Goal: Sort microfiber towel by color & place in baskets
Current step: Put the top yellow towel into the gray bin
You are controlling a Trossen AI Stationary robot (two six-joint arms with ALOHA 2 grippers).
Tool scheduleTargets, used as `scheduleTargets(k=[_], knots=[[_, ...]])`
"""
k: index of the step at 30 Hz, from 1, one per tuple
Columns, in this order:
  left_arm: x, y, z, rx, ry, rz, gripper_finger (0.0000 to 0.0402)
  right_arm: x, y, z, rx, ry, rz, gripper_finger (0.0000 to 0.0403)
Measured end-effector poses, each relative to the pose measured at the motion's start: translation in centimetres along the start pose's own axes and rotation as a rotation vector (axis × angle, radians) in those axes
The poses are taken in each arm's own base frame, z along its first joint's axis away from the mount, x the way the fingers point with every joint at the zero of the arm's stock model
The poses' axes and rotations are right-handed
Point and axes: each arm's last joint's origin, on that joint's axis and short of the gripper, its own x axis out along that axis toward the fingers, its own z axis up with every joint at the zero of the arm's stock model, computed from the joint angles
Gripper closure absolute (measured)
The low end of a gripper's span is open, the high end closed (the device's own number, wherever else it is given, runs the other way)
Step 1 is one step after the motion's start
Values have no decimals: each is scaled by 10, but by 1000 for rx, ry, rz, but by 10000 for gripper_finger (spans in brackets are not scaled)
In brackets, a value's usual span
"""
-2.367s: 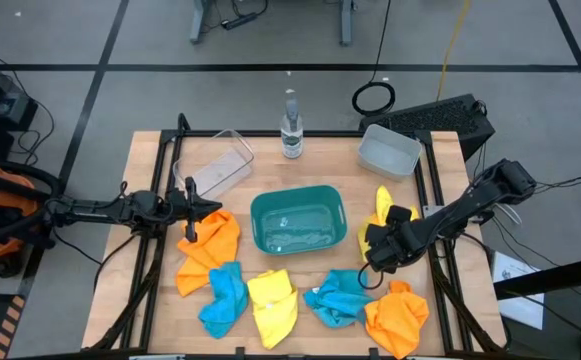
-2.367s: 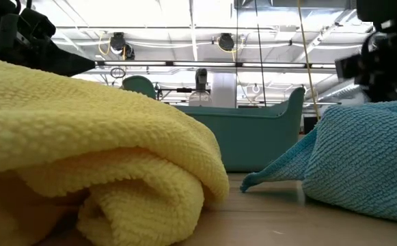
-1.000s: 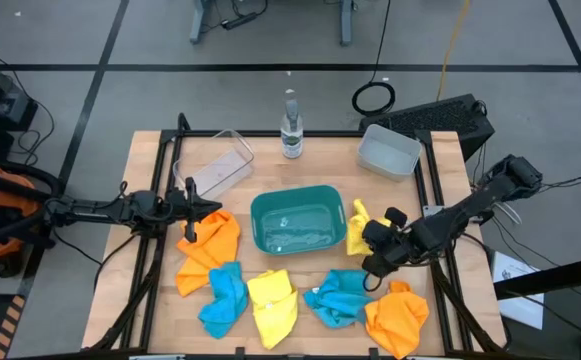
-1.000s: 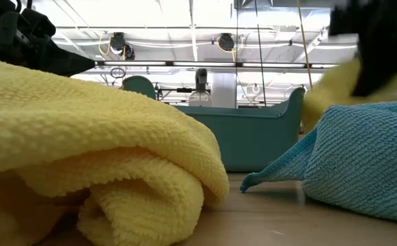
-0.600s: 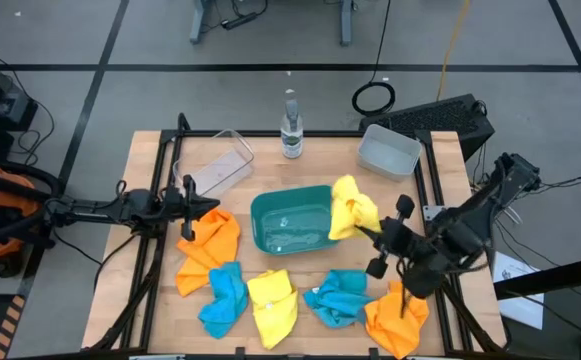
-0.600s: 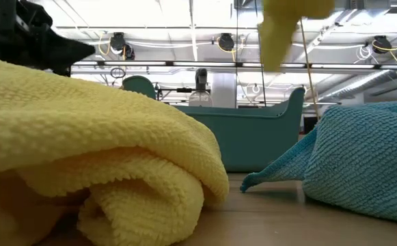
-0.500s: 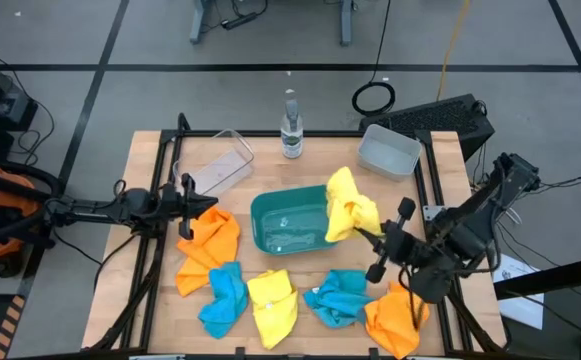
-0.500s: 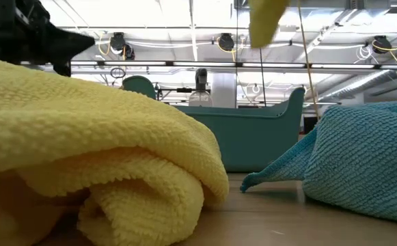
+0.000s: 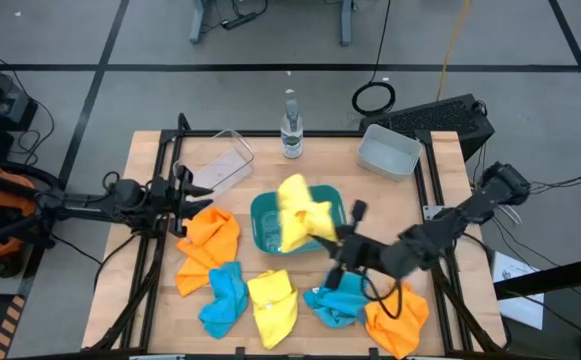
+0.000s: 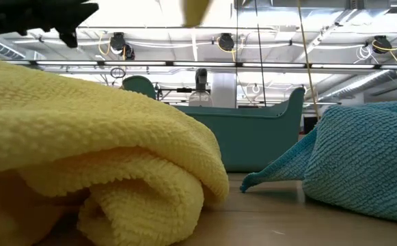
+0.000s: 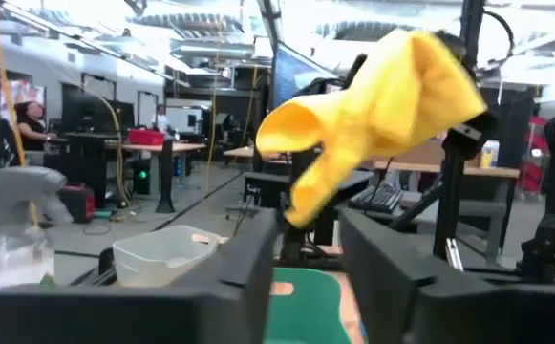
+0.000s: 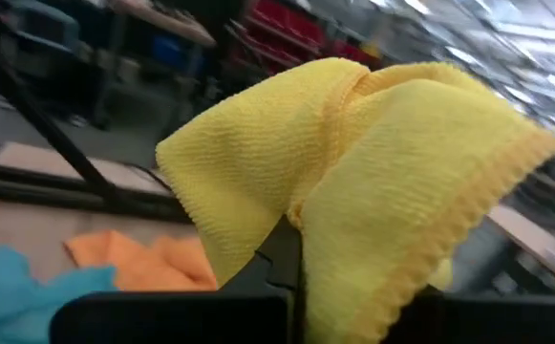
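Since a moment ago your right gripper (image 9: 322,238) has carried its yellow towel (image 9: 301,212) leftward from beside the teal basket (image 9: 267,218) to right above it, and the towel now hangs over the basket's middle and right half. You have the fingers clamped together on that towel, which fills the right wrist view (image 12: 373,191) as a folded bunch. Your right arm stretches in from the table's right edge, high across the near right part of the table. Your left gripper (image 9: 184,189) hovers at the table's left side, just beyond the far edge of an orange towel (image 9: 210,243), with its fingers (image 11: 244,272) standing apart and nothing between them. The clear basket (image 9: 215,165) sits far left and the pale grey basket (image 9: 387,151) far right, with a clear bottle (image 9: 290,128) between them at the far edge. Along the near edge you have a blue towel (image 9: 222,297), another yellow towel (image 9: 273,305), a second blue towel (image 9: 338,298) and a second orange towel (image 9: 397,315), left to right.
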Motion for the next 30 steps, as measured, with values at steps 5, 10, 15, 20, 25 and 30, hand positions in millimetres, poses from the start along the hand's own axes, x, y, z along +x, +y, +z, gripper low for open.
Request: scheduleTargets(k=[5, 10, 15, 20, 25, 30], knots=[[15, -3, 1, -29, -10, -30, 169, 33, -3, -5, 14, -104, 47, 387], [28, -10, -1, -66, -44, -113, 100, 69, 4, -22, 8, -195, 77, 387], [34, -18, 0, -84, -92, -168, 43, 99, 8, -40, 15, -303, -28, 387], [37, -20, -5, -73, -72, -122, 12, 117, 9, -55, 35, -370, -36, 387], [41, -22, -6, -66, -90, -115, 8, 129, 2, -64, 82, -389, -3, 387], [49, -23, -10, -52, -107, -94, 8, 137, -9, -66, 153, -438, 94, 387]])
